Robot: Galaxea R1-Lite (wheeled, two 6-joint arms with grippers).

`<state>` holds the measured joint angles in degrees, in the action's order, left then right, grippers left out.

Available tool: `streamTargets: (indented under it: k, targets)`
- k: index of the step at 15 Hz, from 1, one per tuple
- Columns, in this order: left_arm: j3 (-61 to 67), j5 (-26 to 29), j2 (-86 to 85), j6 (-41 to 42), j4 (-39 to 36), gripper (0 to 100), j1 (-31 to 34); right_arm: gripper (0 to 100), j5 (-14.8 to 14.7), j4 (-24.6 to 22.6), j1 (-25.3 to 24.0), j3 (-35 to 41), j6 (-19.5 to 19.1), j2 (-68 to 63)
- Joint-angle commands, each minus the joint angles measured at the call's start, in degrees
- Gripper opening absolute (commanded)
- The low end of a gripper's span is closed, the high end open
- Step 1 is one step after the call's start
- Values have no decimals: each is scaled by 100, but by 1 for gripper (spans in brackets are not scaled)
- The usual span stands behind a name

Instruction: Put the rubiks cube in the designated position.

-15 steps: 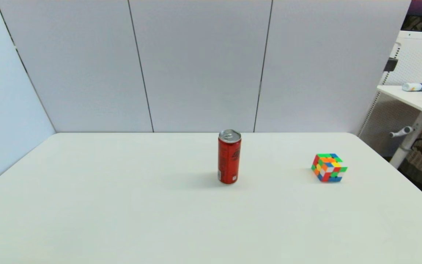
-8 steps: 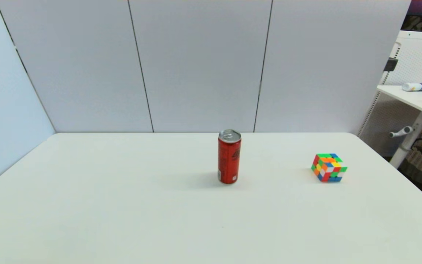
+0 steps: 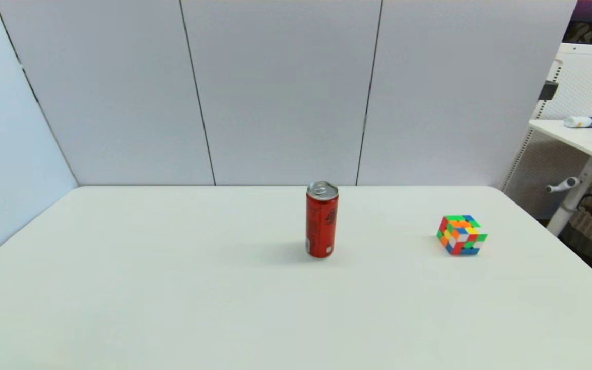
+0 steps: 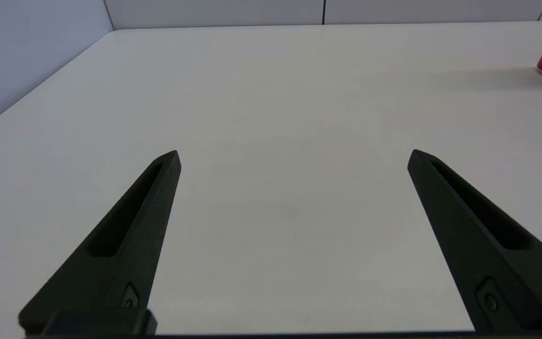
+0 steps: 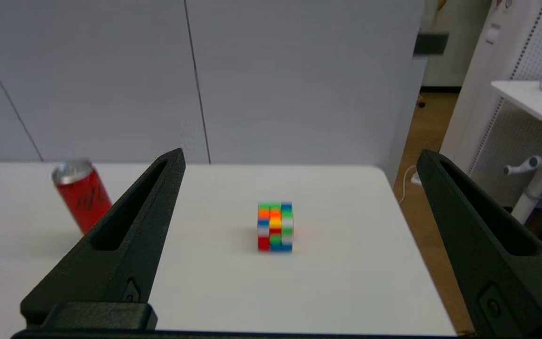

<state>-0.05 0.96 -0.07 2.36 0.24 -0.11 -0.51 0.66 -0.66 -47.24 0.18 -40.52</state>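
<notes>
Grey partition panels close off the back and left of the white counter (image 3: 172, 288), and from the head camera I see neither arm over it, so both are parked near me. My rubiks cube (image 3: 461, 235) sits flat on the counter toward my right, well apart from the red can (image 3: 321, 219) standing upright near the middle. On the right wrist feed, the right claw (image 5: 299, 157) hangs spread wide and holds nothing, with the cube showing between its two fingers but still some way ahead; that lineup suits a straight reach, which I judge to be the next move, since the cube lies on this arm's side. The left claw (image 4: 293, 157) is likewise wide apart and unloaded, low over bare counter on the left, with only the can's base at the edge of its feed. I see no outline or marker for the designated position, so I cannot point to it. Nothing has been grasped yet, so I judge the task barely begun. My main worry is clipping the can while carrying the cube across.
</notes>
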Motion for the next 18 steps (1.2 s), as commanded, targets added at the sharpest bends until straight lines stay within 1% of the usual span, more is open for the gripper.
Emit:
streamTargets:
  k: [1, 2, 4, 6, 7, 9, 13, 14, 15, 16, 18]
  targets:
    - [5, 0, -1, 1, 2, 100, 2, 100, -10, 48, -13, -2070, 26, -2768]
    - [5, 0, -1, 1, 2, 100, 2, 100, 25, 57, -13, -2422, 17, -3313]
    - [5, 0, -1, 1, 2, 100, -7, 100, 78, 110, -128, -2826, -27, -4104]
    - [5, 0, -1, 1, 2, 100, -7, 100, 60, 426, -189, -3142, -45, -4754]
    - [5, 0, -1, 1, 2, 100, 2, 100, 60, 576, -207, -3213, -89, -5036]
    - [5, 0, -1, 1, 2, 100, 2, 100, 51, 743, -189, -3257, -379, -5607]
    - [5, 0, -1, 1, 2, 100, 2, 100, -10, 1226, -189, -3283, -396, -6178]
    - [5, 0, -1, 1, 2, 100, 2, 100, -98, 1525, -189, -3283, -387, -6293]
    - [5, 0, -1, 1, 2, 100, -7, 100, -230, 1718, -189, -3283, -405, -6380]
    - [5, 0, -1, 1, 2, 100, -7, 100, -344, 1841, -189, -3283, -414, -6477]
    - [-4, 0, -1, 1, 2, 100, -7, 100, -388, 1929, -180, -3292, -405, -6644]
